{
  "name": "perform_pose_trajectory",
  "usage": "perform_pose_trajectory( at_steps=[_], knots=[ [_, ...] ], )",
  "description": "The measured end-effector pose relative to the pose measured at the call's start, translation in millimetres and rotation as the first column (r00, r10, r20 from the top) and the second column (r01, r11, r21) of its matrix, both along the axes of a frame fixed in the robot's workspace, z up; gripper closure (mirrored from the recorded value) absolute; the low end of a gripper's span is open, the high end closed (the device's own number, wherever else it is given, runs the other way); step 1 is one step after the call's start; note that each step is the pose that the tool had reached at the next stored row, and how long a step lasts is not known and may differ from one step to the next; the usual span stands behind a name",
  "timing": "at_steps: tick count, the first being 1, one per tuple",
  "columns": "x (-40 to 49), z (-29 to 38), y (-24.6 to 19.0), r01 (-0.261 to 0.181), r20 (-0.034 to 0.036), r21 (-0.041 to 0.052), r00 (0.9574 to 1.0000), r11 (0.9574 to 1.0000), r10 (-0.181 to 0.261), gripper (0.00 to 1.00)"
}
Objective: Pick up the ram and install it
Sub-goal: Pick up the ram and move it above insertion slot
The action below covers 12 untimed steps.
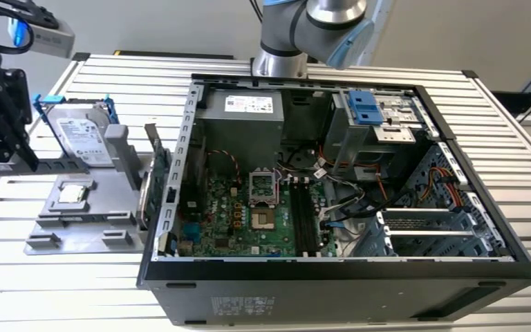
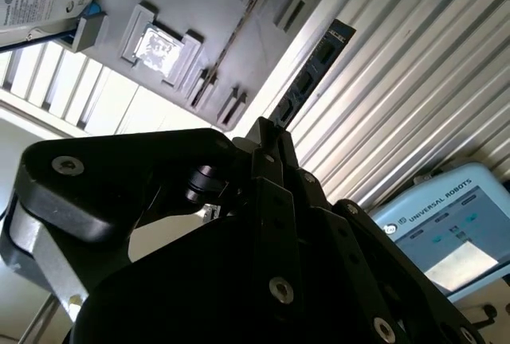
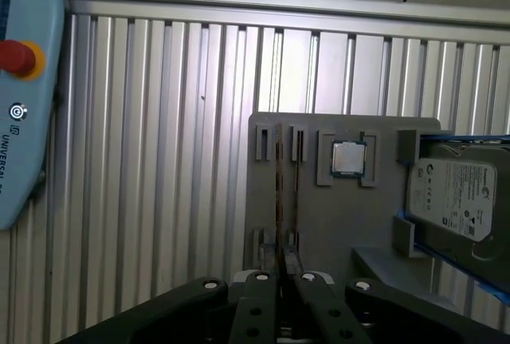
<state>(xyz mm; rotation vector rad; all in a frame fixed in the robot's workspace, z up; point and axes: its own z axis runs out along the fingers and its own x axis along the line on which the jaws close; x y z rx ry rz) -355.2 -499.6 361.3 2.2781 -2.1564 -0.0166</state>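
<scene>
Item: the ram [image 2: 309, 77], a long, narrow, flat dark stick.
Face: a row of black chips runs along its length, with a small pale mark near one end.
Hold: its middle sits between the tips of the gripper [image 2: 268, 130], which is closed on it. The rest juts out on both sides of the fingers.
Location: in the second wrist view it stands out over the ribbed table [image 2: 398, 81], just beside the edge of the grey fixture [image 2: 199, 1].

Slatted metal table [image 1: 63, 290] bears grey fixture [image 1: 108, 211], open computer case [image 1: 339, 297]
</scene>
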Motion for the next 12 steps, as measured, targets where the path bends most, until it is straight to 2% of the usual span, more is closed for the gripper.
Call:
perform_pose_trajectory(
  at_steps=[12],
  knots=[
    [0.0,6.3,0.0,0.000,0.0000,0.0001,1.0000,1.0000,0.000,1.00]
  ],
)
